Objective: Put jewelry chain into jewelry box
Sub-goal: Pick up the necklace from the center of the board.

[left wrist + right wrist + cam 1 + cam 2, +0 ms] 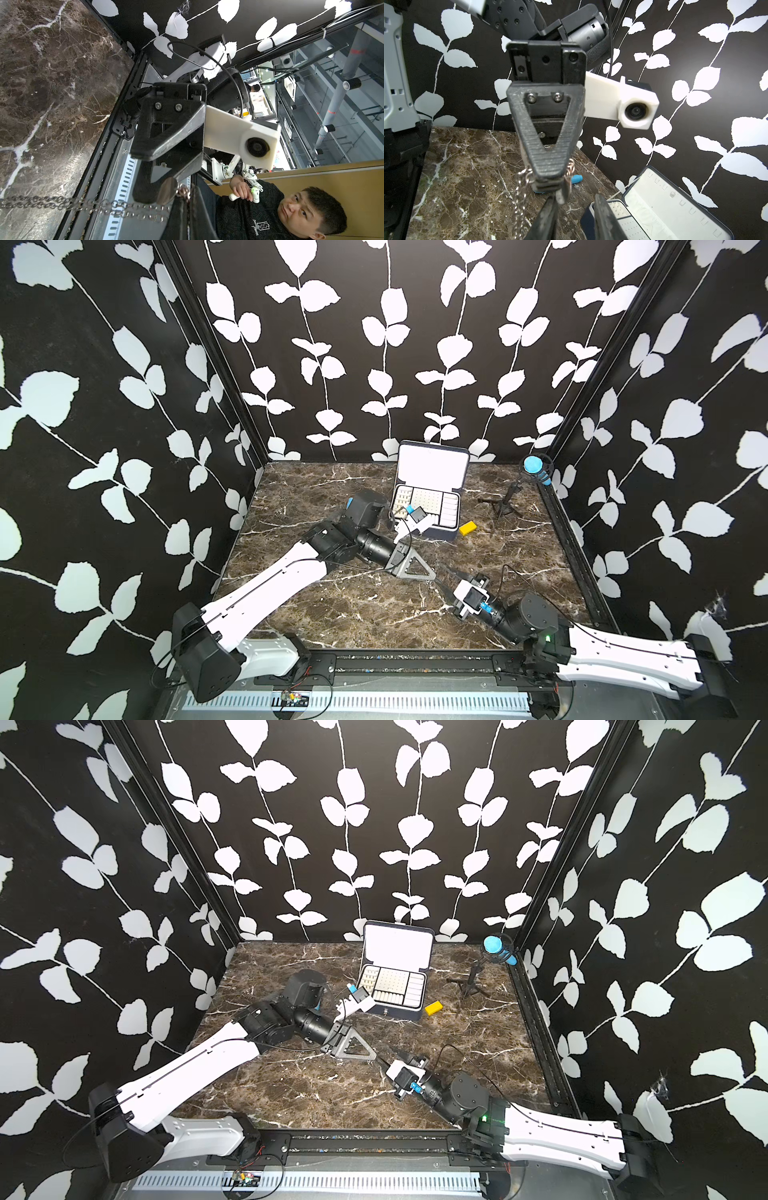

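Observation:
The jewelry chain [83,204] is a silvery link chain with a round pendant [167,191]. My left gripper [187,193] is shut on its ring end, high over the table's middle [433,577]. In the right wrist view the chain [520,199] hangs doubled from the left fingertip [548,176]. My right gripper [574,198] faces it tip to tip, jaws open, and the pendant [564,192] sits against one finger. In both top views the chain is too thin to make out. The jewelry box [440,533] [395,1013] stands open at the back, lid up.
A small yellow block [467,527] lies just right of the box. A blue microphone [534,466] on a black tripod [505,506] stands at the back right corner. The left arm's wrist [363,506] sits close to the box's left side.

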`<act>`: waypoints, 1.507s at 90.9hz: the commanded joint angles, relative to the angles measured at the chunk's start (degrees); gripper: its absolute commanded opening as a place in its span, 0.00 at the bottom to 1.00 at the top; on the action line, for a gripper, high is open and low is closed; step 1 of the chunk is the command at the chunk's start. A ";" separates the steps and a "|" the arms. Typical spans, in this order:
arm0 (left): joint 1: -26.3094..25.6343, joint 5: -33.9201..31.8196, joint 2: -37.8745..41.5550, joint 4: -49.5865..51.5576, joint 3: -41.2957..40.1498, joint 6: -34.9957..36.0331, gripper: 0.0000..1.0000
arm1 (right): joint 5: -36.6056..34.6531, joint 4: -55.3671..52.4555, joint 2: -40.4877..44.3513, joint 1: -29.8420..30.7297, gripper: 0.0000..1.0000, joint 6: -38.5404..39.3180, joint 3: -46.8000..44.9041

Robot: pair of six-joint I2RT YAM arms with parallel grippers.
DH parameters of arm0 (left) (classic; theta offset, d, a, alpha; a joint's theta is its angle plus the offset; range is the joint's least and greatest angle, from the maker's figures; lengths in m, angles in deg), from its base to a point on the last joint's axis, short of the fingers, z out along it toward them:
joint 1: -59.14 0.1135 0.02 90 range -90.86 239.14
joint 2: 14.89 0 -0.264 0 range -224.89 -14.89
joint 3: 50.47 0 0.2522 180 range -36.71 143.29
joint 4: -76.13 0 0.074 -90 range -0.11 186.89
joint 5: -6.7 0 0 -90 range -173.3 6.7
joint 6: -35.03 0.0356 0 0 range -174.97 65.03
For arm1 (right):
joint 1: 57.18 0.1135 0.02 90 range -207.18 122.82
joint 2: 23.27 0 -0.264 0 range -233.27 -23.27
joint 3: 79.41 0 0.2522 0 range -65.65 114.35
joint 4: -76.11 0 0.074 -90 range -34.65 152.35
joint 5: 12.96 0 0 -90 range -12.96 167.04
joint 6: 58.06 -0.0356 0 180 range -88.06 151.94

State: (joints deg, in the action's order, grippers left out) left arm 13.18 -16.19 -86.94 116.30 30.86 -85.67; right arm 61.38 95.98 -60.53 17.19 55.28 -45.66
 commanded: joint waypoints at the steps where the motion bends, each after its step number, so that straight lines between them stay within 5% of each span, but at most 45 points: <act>1: 0.16 1.09 0.33 0.98 1.90 1.78 0.00 | 0.02 3.83 -0.21 0.03 0.31 -0.18 1.65; 25: 0.16 0.83 0.50 1.83 2.19 2.55 0.00 | 2.26 3.02 -1.39 -0.01 0.25 -0.16 2.59; 45: 0.17 0.65 0.51 3.08 3.02 3.59 0.00 | 3.00 0.94 -1.24 -0.01 0.35 -0.21 2.38; 99: 0.16 -0.12 0.20 4.01 3.16 4.06 0.00 | 2.73 1.97 -0.33 -0.02 0.34 0.22 2.49; 137: 0.16 -0.23 0.16 4.41 3.20 4.41 0.00 | 3.40 2.49 -1.10 -0.03 0.22 -0.04 2.92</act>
State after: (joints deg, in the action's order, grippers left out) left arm 13.18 -16.71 -87.00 120.08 32.57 -82.34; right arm 64.24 95.13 -61.53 17.14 55.58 -44.26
